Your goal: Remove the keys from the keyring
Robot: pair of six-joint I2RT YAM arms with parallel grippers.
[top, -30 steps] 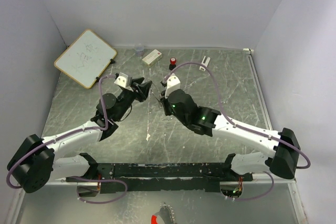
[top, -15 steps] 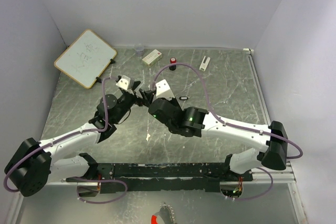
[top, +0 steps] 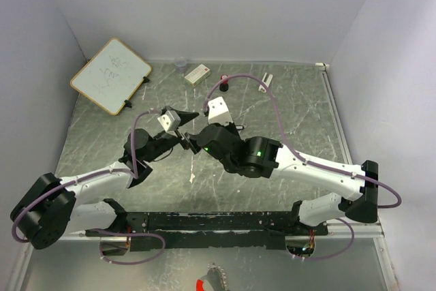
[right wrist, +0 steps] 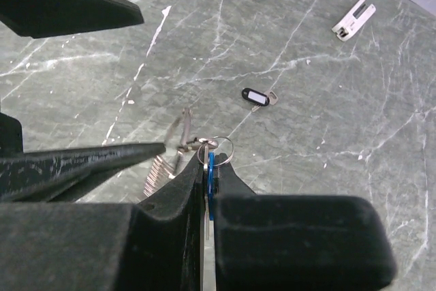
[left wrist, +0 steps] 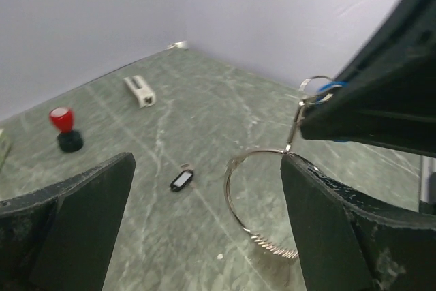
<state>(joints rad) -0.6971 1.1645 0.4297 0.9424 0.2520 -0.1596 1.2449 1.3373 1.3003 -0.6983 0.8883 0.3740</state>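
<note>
Above the worktop [left wrist: 204,107], the light, springy keyring [left wrist: 272,245] hangs from the blue key [right wrist: 210,182] clamped by its flat head in my right claw [right wrist: 206,168], my left claw [left wrist: 208,161] spread wide beside the thin, slippery wire I should pinch.

We see the right gripper [right wrist: 209,170] pinched tight on the blue plastic-headed key [right wrist: 210,183], thin silver wire keyring [right wrist: 182,131] just left of it, small black-headed key [right wrist: 255,95] lying apart on the green marbled table [right wrist: 354,120].

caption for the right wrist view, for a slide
Right hand pinches the blue key by the keyring; a black key lies loose on the table
</note>
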